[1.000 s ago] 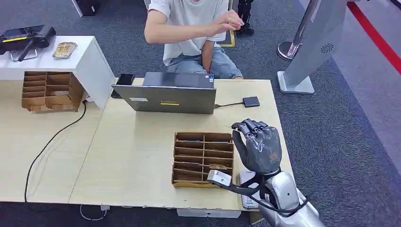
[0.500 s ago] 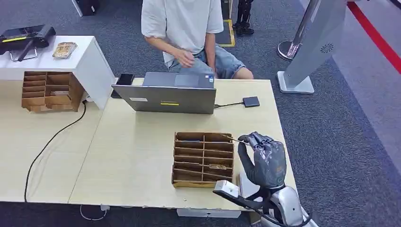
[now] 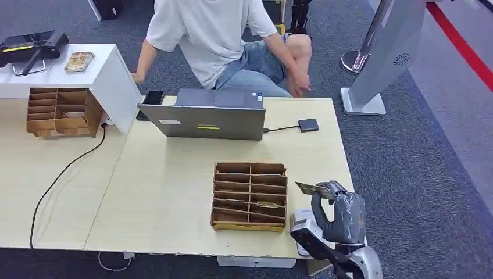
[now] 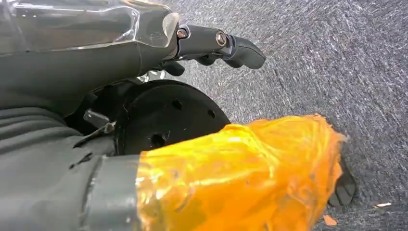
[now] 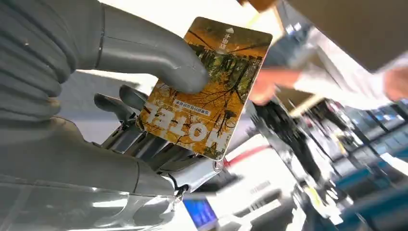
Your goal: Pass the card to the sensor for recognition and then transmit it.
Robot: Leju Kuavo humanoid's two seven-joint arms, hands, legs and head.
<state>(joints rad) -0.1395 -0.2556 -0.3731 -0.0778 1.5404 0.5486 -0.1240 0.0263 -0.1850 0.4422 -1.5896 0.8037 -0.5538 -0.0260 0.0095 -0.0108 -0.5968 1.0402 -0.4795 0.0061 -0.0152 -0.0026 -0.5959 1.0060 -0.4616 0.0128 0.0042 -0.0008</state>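
Card (image 3: 308,188) in hand is what matters at this table: the robot's right hand (image 3: 343,212) pinches it between thumb and fingers, just off the right side of the wooden slotted rack (image 3: 250,196), near the front right corner of the table (image 3: 168,186). From the wrist camera the card (image 5: 207,91) shows an orange autumn picture, with the thick grey thumb (image 5: 154,55) pressed on its face and the darker fingers behind it. In the head view it is held steeply tilted, its long axis pointing away from the hand toward the rack and the middle of the table. A small white device with a screen (image 3: 303,226) sits on the table just beneath and in front of that hand; I take it for the sensor, though I cannot be sure. If so, the card is held just above it and a little toward the rack, so the coming move looks like a short lowering rather than a reach. The left hand (image 4: 216,45) hangs over the grey carpet with nothing seen in it; its fingers are spread. A person (image 3: 215,35) sits behind the laptop (image 3: 203,119) at the far edge, well apart from the card.
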